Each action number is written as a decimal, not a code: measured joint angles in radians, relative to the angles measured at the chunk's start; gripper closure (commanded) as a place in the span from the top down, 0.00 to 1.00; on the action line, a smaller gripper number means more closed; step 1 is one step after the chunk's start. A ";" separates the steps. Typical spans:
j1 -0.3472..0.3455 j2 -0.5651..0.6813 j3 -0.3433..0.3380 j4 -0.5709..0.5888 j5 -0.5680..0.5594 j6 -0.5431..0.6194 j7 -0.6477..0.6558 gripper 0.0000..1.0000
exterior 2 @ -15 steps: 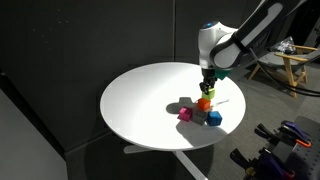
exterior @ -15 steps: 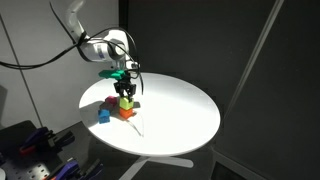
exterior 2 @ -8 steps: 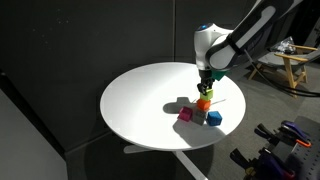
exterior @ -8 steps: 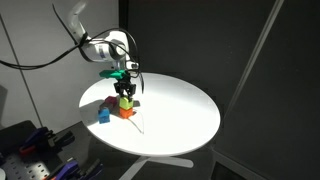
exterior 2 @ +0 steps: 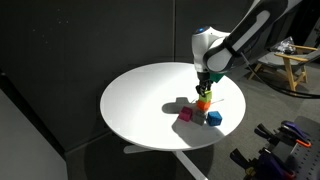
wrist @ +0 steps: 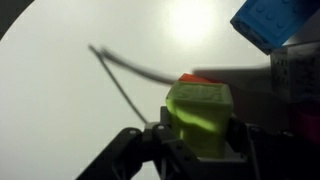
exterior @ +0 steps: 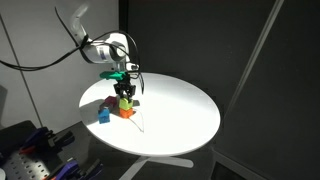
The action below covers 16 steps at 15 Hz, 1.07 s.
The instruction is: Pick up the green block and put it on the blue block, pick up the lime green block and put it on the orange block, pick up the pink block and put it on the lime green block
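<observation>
Where the lime green block (wrist: 200, 118) fills the lower middle of the wrist view, it sits square on the orange block (wrist: 196, 78), of which only a thin strip shows at its 12 o'clock edge. The gripper (wrist: 200, 142) has a dark finger pressed to each side of the lime green block, at 9 and 3 o'clock, so it is grasping the block. As a cube it has no long axis; its top face is turned to the wrist camera, its edges roughly level with the frame.

The blue block (wrist: 274, 20) lies at 1 o'clock from it, and a thin wire (wrist: 120, 72) runs across the white table (wrist: 60, 90) at 10 o'clock.

Both exterior views show what the wrist view cannot: the two cubes as an upright stack, lime green (exterior: 126, 101) (exterior 2: 204, 95) over orange (exterior: 126, 112) (exterior 2: 203, 104), with the gripper (exterior: 126, 93) (exterior 2: 204, 88) coming straight down from above. In an exterior view the pink block (exterior 2: 185, 116) rests at 7 o'clock of the stack and the blue block (exterior 2: 213, 118) at 5 o'clock, both on the table (exterior 2: 140, 100).
</observation>
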State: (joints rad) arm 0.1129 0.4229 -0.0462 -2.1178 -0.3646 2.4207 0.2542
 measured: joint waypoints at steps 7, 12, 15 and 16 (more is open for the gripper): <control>0.002 0.006 -0.001 0.002 0.000 0.000 0.000 0.92; 0.015 0.003 0.002 0.001 0.000 0.000 -0.005 1.00; 0.023 -0.010 0.014 -0.007 0.000 0.000 -0.020 1.00; 0.026 -0.016 0.019 -0.011 0.000 0.000 -0.027 1.00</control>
State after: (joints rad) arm 0.1384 0.4064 -0.0273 -2.1289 -0.3646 2.4206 0.2276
